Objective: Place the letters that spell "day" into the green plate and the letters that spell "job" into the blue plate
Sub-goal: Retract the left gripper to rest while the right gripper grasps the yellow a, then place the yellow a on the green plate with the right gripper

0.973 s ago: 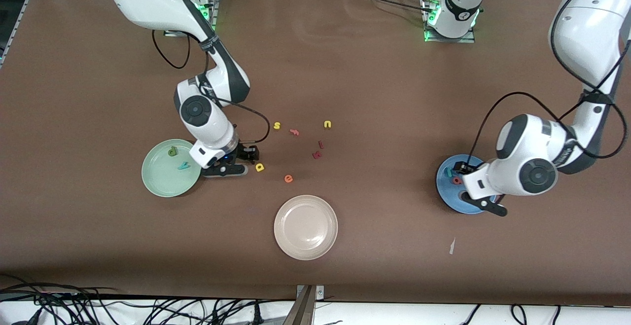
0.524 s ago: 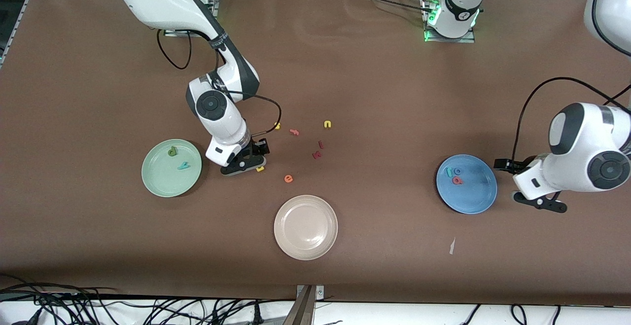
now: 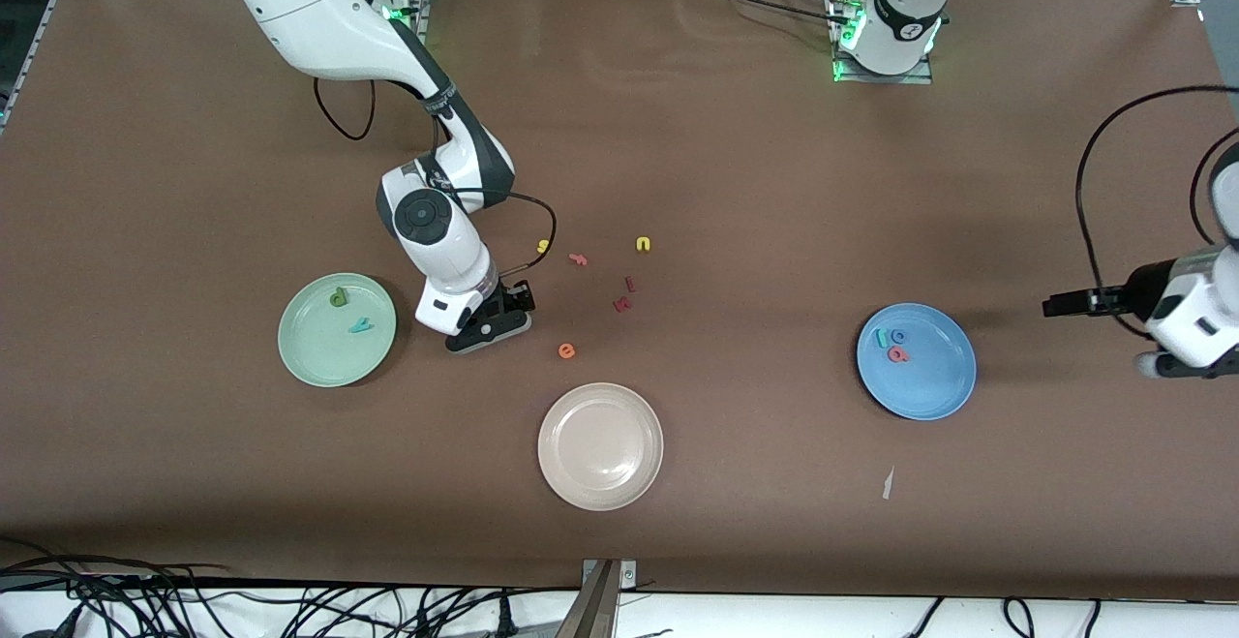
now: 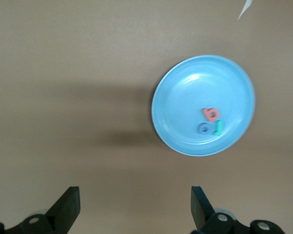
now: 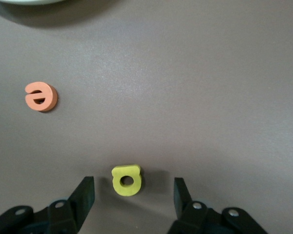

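The green plate [image 3: 310, 352] holds the dark green "d" [image 3: 338, 298] and the teal "y" [image 3: 360, 325]. Beside it, my right gripper [image 3: 494, 328] hangs low over the yellow "a", which it hides in the front view. In the right wrist view the yellow "a" [image 5: 126, 180] lies flat on the table between the open fingers of my right gripper [image 5: 134, 195], touching neither. The blue plate [image 3: 934, 386] carries the teal "j" [image 3: 881, 337], blue "o" [image 3: 898, 336] and pink "b" [image 3: 898, 354]. My left gripper [image 3: 1103, 336] is open and holds nothing, off the plate toward the left arm's end; its wrist view shows the blue plate [image 4: 185, 92].
An orange "e" [image 3: 566, 351] lies near the right gripper, nearer the front camera. A beige plate [image 3: 600, 483] sits nearer still. A yellow "s" [image 3: 543, 246], pink "f" [image 3: 579, 258], yellow "u" [image 3: 643, 244] and dark red letters [image 3: 624, 304] are scattered mid-table. A paper scrap [image 3: 887, 483] lies near the blue plate.
The left gripper has pulled away from over the blue plate toward its end of the table. The right gripper has shifted from beside the green plate to over the yellow "a".
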Robot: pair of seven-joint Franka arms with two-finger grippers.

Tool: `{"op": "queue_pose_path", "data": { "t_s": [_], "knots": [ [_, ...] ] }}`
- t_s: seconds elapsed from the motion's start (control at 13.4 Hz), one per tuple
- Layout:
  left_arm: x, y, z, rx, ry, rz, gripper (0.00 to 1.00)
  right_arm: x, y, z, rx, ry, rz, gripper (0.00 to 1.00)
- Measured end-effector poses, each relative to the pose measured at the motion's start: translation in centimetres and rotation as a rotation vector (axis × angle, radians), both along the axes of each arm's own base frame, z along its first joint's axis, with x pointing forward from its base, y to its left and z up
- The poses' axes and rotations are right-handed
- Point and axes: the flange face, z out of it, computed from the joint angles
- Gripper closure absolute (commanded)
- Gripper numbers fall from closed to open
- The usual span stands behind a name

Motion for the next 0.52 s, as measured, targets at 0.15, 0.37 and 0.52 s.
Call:
{"op": "queue_pose_path", "data": {
  "t_s": [0.15, 0.37, 0.52],
  "knots": [
    [-0.8, -2.4, 4.7, 0.005, -0.07, -0.018, 0.0, -0.2, 0.6, -0.4, 0.003, -0.003, 0.008, 0.34],
    [-3.2, -7.4, 13.5, 0.013, -0.187, -0.085, 0.0, -0.5, 1.4, -0.7, 0.006, -0.006, 0.02, 0.52],
    [-5.8, -8.9, 17.6, 0.01, -0.198, -0.111, 0.0, -0.3, 1.3, -0.6, 0.006, -0.009, 0.019, 0.63]
  ]
}}
